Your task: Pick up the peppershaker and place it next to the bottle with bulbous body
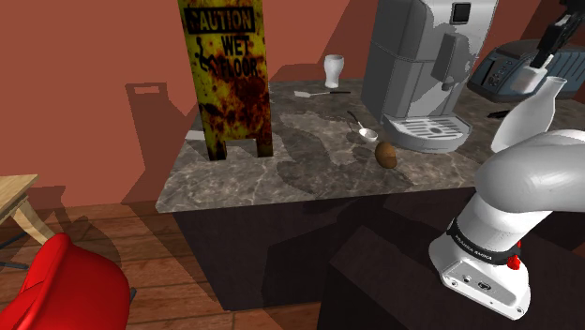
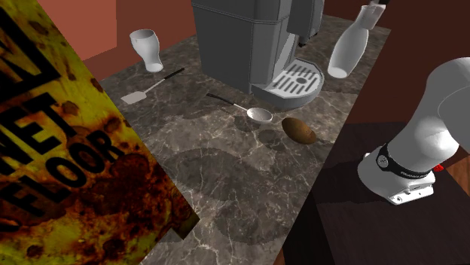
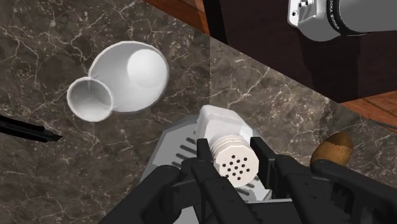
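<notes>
White shaker [image 3: 222, 127] hangs clasped by its cap between the 2 fingers of the gripper [image 3: 236, 167], above the tray [image 3: 175, 149], near the bottle [image 3: 127, 76]. Lowered here, it would likely land on the tray; swung carelessly, it could topple the bottle.

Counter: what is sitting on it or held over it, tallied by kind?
sign: 1
coffee machine: 1
dark appliance: 1
cup: 1
bottle: 1
utensils: 3, spatula, spoon and a black one
brown oval thing: 1
shaker, held in the gripper: 1
Total: 10
</notes>
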Tool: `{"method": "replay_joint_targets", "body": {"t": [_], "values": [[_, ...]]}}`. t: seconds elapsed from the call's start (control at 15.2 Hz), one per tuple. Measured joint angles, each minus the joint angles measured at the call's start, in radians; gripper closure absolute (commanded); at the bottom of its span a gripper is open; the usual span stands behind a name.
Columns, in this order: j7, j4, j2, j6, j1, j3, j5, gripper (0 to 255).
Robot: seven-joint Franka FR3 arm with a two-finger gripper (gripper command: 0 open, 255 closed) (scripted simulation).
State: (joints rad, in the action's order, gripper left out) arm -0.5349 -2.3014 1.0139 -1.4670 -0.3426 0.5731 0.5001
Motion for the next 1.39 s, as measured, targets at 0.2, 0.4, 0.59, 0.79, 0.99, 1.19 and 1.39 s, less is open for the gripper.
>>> {"method": "replay_joint_targets", "body": {"t": [0.2, 0.4, 0.59, 0.79, 0.99, 1.19, 1.39], "values": [[0.004, -0.044, 0.015, -0.029, -0.007, 0.014, 0.014, 255], [0.011, -0.097, 0.037, -0.06, -0.018, 0.026, 0.029, 255], [0.014, -0.138, 0.047, -0.092, -0.025, 0.045, 0.047, 255], [0.019, -0.183, 0.062, -0.122, -0.035, 0.061, 0.064, 255], [0.023, -0.217, 0.065, -0.154, -0.039, 0.08, 0.08, 255], [0.026, -0.258, 0.078, -0.182, -0.05, 0.099, 0.1, 255], [0.029, -0.293, 0.076, -0.221, -0.055, 0.127, 0.124, 255]]}}
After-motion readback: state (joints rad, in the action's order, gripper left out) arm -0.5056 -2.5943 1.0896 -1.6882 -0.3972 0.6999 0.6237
